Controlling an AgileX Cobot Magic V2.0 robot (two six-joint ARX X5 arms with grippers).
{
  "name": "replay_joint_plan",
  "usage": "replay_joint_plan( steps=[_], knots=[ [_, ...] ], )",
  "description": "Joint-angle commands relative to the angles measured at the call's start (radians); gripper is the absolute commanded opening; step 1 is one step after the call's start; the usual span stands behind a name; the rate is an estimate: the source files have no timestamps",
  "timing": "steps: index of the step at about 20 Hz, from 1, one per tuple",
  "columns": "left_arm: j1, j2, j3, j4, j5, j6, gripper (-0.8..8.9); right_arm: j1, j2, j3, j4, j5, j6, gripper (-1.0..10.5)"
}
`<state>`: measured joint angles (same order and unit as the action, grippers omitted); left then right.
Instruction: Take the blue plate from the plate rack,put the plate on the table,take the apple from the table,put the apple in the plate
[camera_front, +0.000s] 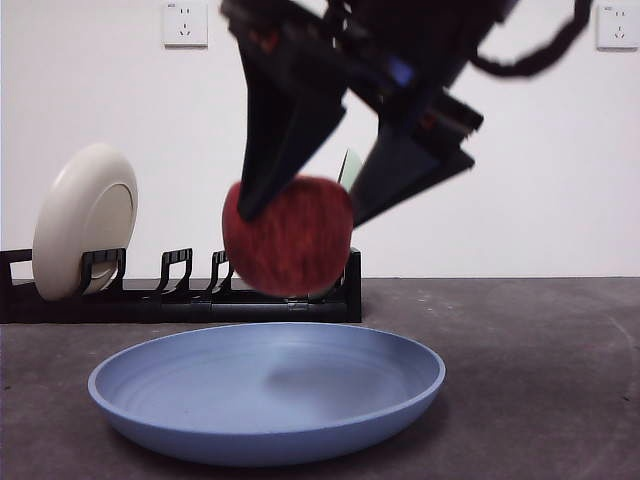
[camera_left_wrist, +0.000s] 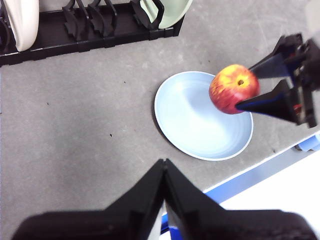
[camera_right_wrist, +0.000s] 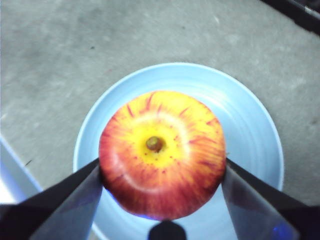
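Front view: right gripper (camera_front: 300, 205) comes in from above with the apple (camera_front: 288, 237) pinched between its jaws, hanging clear above the plate (camera_front: 266, 390), air showing between fruit and dish. Behind them runs the rack (camera_front: 180, 290), a cream plate (camera_front: 83, 220) upright at its left end and a pale green plate (camera_front: 349, 166) peeking out behind the arm at its right end. From the right wrist, the apple's stem end faces straight up at the camera, yellow crown ringed by red streaks, core axis vertical, and the blue dish shows all around it. Those jaws are spread only as wide as the fruit, one on each flank. From the left wrist, the apple hangs over the upper right part of the plate, the dish lies flat near the tabletop's (camera_left_wrist: 75, 115) edge, with a broad bare stretch of grey between it and the rack. Left gripper (camera_left_wrist: 164, 167) hangs high, jaws pressed together, holding nothing.
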<state>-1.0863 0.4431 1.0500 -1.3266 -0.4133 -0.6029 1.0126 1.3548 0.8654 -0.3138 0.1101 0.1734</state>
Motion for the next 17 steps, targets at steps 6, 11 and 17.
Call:
replay_joint_plan(
  steps=[6,11,17],
  knots=[
    [0.003,0.031,-0.006,0.005,-0.003,0.003,-0.08,0.001,0.059,-0.084,0.169,0.099,0.068,0.6],
    [0.003,0.056,-0.006,0.005,-0.003,0.004,-0.08,0.001,0.167,-0.084,0.209,0.054,0.071,0.6],
    [0.003,0.083,-0.006,0.005,-0.003,0.005,-0.08,0.001,0.212,-0.084,0.210,0.054,0.121,1.0]
  ],
)
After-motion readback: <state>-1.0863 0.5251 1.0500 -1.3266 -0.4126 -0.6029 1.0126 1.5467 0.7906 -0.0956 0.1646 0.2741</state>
